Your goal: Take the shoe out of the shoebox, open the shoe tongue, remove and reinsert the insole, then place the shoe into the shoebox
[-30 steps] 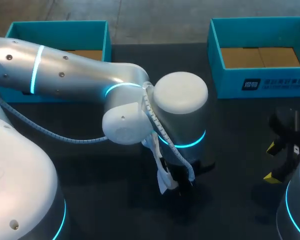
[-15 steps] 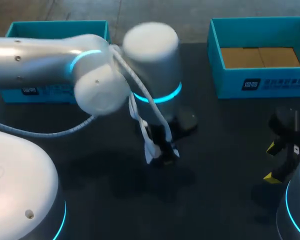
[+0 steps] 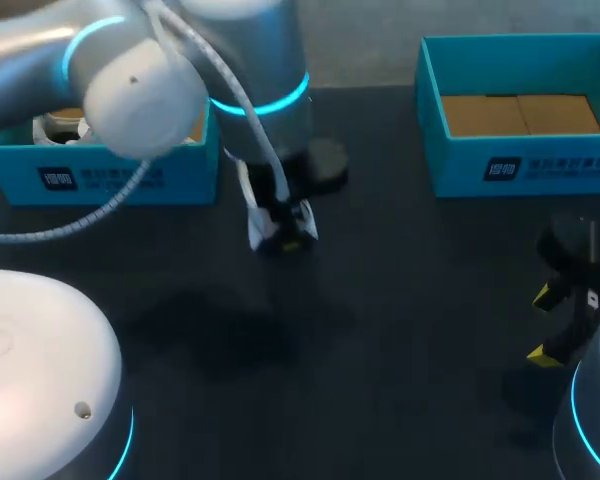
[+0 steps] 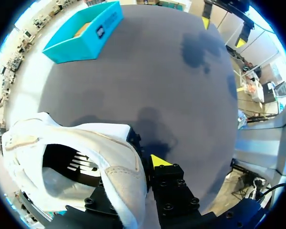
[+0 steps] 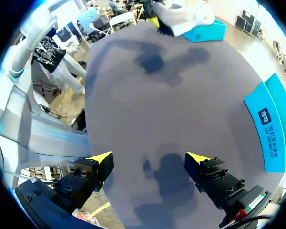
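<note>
The left gripper (image 4: 142, 164), clamped on the shoe (image 4: 86, 143) collar, should clear the shoebox (image 3: 120, 175) wall before lowering; the right gripper (image 5: 150, 160) stands wide open, empty.

left arm (image 3: 130, 80): comes in from the left side, wrist points down | left gripper (image 3: 283, 222): fingers pinch the white shoe (image 4: 86, 143), up above the table | right arm (image 3: 595, 400): tucked by the right edge | right gripper (image 5: 150, 157): fingers wide apart, yellow tips facing the table

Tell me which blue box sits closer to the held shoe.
The left box, close by the white shoe, with something white inside. The right box stands farther off and shows only a brown floor.
</note>
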Motion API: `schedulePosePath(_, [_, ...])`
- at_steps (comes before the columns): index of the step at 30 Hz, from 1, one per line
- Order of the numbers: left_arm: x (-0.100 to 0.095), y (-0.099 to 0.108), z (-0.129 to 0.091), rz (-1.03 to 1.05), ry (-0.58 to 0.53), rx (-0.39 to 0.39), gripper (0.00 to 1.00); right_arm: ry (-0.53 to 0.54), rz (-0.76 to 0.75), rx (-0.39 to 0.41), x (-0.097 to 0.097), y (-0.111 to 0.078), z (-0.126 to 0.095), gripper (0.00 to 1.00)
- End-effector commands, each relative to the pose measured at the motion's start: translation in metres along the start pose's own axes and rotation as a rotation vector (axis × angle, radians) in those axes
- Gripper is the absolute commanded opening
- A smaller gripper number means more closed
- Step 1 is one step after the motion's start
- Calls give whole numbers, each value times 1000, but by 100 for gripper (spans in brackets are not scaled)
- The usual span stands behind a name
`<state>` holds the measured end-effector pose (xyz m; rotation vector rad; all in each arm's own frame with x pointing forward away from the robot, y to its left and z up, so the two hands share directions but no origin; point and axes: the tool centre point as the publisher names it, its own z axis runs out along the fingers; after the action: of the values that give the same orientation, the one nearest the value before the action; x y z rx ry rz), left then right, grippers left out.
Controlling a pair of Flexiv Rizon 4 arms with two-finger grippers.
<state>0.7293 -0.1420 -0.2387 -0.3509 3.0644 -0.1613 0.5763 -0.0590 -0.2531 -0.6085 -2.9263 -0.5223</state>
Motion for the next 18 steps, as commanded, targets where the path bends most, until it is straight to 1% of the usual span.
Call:
schedulePosePath(1, [-27, 20, -50, 4, 7, 11, 0, -5, 0, -1, 2, -2, 1, 100])
schedulePosePath(3, [-37, 24, -53, 9, 9, 7, 0, -5, 0, -1, 2, -2, 1, 100])
schedulePosePath(4, [-46, 29, -56, 8, 8, 8, 0, -5, 0, -1, 2, -2, 1, 100])
schedulePosePath(6, [-57, 34, -59, 17, 10, 7, 0, -5, 0, -1, 2, -2, 1, 100])
schedulePosePath(9, [-76, 44, -63, 48, 37, 8, 0, -5, 0, -1, 2, -2, 1, 100])
schedulePosePath(11, [-95, 53, -68, 80, 80, 14, 0, -5, 0, -1, 2, -2, 1, 100])
schedulePosePath(12, [-101, 56, -70, 78, 81, 16, 0, -5, 0, -1, 2, -2, 1, 100])
schedulePosePath(14, [-123, 65, -73, 88, 106, 15, 0, -5, 0, -1, 2, -2, 1, 100])
schedulePosePath(15, [-129, 67, -74, 88, 110, 14, 0, -5, 0, -1, 2, -2, 1, 100])
schedulePosePath(17, [-153, 75, -77, 88, 123, 12, 0, -5, 0, -1, 2, -2, 1, 100])
schedulePosePath(18, [-159, 76, -78, 90, 124, 10, 0, -5, 0, -1, 2, -2, 1, 100])
